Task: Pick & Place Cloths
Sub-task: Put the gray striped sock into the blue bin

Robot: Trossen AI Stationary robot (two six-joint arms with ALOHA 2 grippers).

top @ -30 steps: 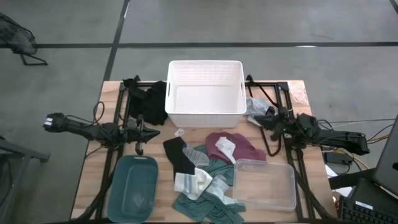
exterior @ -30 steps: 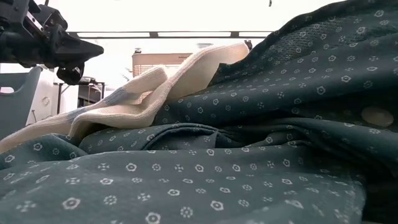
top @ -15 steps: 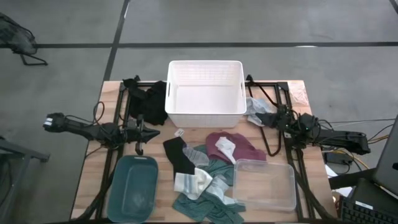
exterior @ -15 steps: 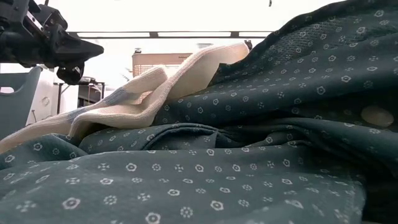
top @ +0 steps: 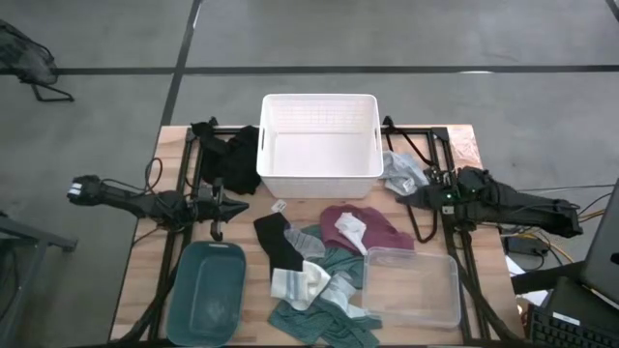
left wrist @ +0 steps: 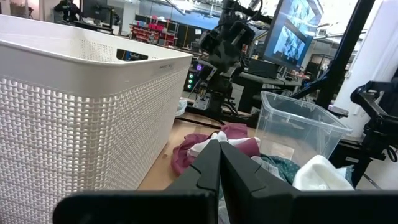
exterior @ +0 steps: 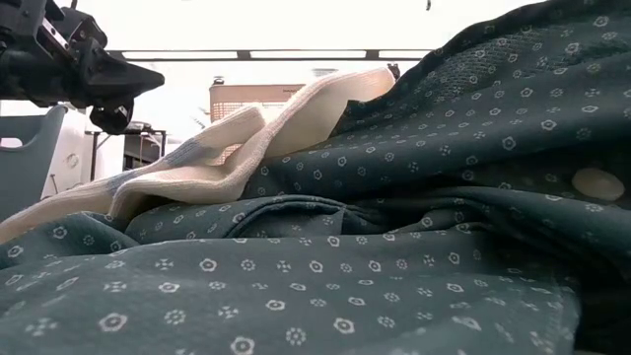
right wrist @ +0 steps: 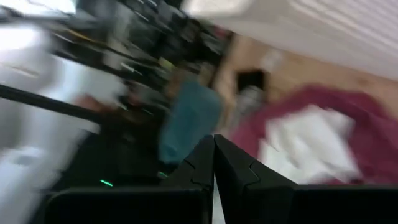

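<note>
Both grippers closed and empty; cloths lay scattered around the bins.

In the high view the left gripper [top: 235, 205] sat at left centre of the frame, fingers pressed together on nothing, just left of the white basket [top: 320, 175]. The right gripper [top: 414, 193] was at right centre, also pinched closed and holding nothing, well above a white-grey cloth [top: 398, 170] beside the basket's right wall. A black cloth [top: 230, 158] lay at the basket's left side. Below the basket, centre frame, were a maroon cloth [top: 360, 226], a black sock-like cloth [top: 280, 243] and teal-green cloths [top: 324, 309], the last between the teal bin [top: 207, 290] and the clear bin [top: 411, 288].
</note>
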